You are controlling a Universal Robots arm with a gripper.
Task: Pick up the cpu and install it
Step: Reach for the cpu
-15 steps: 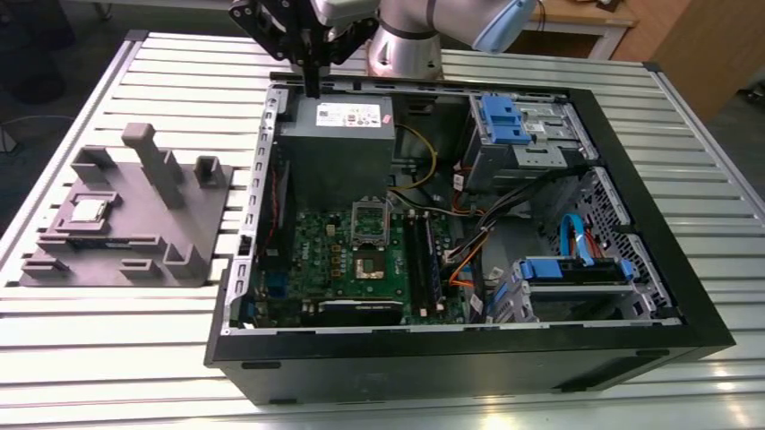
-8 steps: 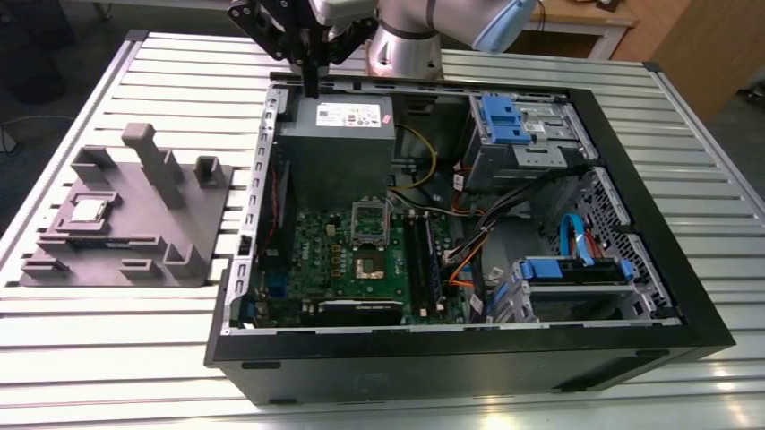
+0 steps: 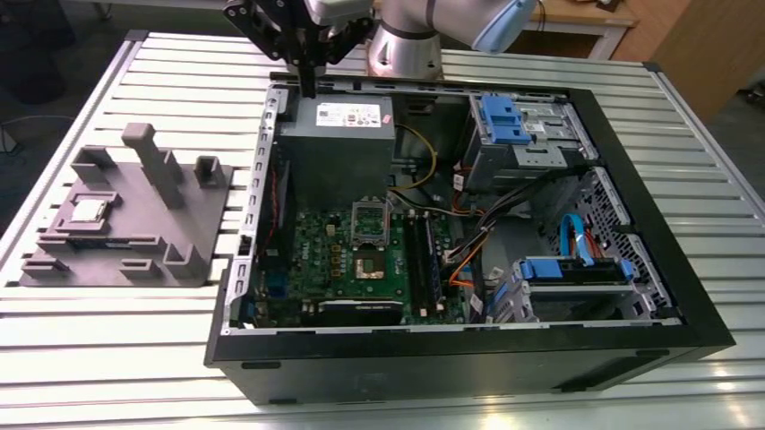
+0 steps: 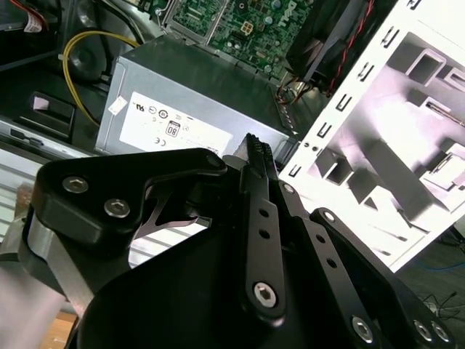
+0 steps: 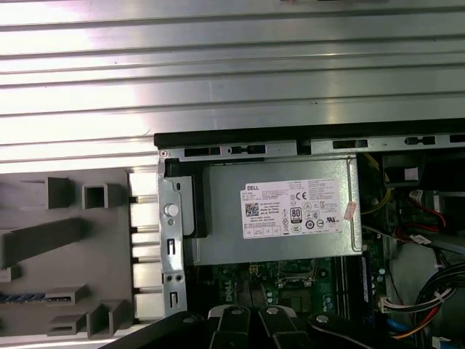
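At the exterior view's left, on the slatted table [image 3: 120,358]: grey fixture [image 3: 132,224], with cpu [image 3: 88,210] lying flat on its left part, silvery top up, nothing over it. Open strip of table between fixture and case [image 3: 478,367]. Over the case's far left rim: gripper [image 3: 308,90], fingers pressed together, holding nothing, just above the power supply [image 3: 340,134]. Further right, inside the case: motherboard [image 3: 347,260] with socket [image 3: 372,262], then cables [image 3: 478,242] and blue-tabbed drive bays [image 3: 526,125] crowding the right half.
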